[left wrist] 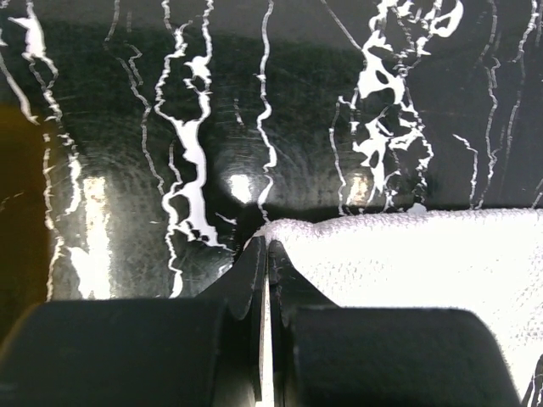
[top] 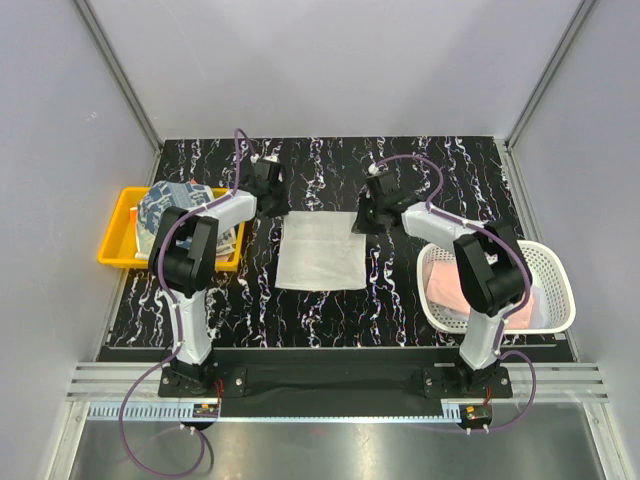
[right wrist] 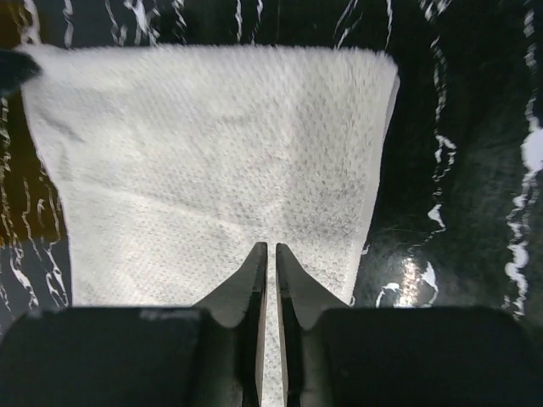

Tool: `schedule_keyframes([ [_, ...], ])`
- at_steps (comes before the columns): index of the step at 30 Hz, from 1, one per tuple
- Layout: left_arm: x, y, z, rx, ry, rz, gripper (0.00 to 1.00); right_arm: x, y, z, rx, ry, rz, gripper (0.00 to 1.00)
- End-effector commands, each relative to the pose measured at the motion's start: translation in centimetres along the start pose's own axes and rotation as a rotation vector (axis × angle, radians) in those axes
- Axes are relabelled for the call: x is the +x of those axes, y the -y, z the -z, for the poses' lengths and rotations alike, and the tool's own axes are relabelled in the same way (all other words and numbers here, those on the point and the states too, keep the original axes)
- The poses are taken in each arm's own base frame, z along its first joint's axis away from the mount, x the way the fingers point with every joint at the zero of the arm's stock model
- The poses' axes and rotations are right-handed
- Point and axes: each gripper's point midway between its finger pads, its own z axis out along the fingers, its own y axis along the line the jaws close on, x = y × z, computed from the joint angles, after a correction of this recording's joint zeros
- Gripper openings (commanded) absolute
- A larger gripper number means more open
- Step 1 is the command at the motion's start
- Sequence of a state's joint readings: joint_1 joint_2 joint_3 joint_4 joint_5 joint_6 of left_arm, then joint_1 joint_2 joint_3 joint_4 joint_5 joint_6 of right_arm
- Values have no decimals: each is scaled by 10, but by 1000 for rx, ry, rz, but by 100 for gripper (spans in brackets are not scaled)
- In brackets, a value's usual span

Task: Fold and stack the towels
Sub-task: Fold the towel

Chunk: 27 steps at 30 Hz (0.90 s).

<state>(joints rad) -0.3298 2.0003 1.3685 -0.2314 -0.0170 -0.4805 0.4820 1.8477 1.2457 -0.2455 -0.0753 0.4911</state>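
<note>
Only the far left corner of the whitish towel looks gripped from above. It lies flat mid-surface, between the yellow tray and the mesh basket.

Left wrist: the left jaws are pinched tight on one towel corner.

Right wrist: the right jaws, narrow, are empty over the towel, in from the other corner.

With both corners gripped, I'd lift both level and bring them toward me together, matching the edges.

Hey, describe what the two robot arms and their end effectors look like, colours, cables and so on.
Both the left arm and right arm have white links and bulky black joint housings on black base plates. A purple cable loops along each. The left end effector and right end effector are matte black, with two fingers tapering to narrow tips.
</note>
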Motion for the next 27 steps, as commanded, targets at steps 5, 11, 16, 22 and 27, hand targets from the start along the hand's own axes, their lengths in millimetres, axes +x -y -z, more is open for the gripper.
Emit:
schedule_keyframes([
  [5, -22, -6, -4, -14, 24, 48, 0, 38, 11, -31, 0, -118, -22, 14],
  [11, -17, -7, -7, -16, -6, 44, 0, 46, 34, -39, 100, -135, -10, 14],
  [16, -18, -11, -7, -24, -14, 41, 0, 27, 47, -22, 120, -94, -48, 17],
  [22, -17, -6, -9, 3, -30, 38, 0, -25, 42, 4, 104, -2, -35, 26],
  [27, -15, -5, -12, 9, -45, 34, 0, -52, 50, -12, 130, 27, -27, 28],
])
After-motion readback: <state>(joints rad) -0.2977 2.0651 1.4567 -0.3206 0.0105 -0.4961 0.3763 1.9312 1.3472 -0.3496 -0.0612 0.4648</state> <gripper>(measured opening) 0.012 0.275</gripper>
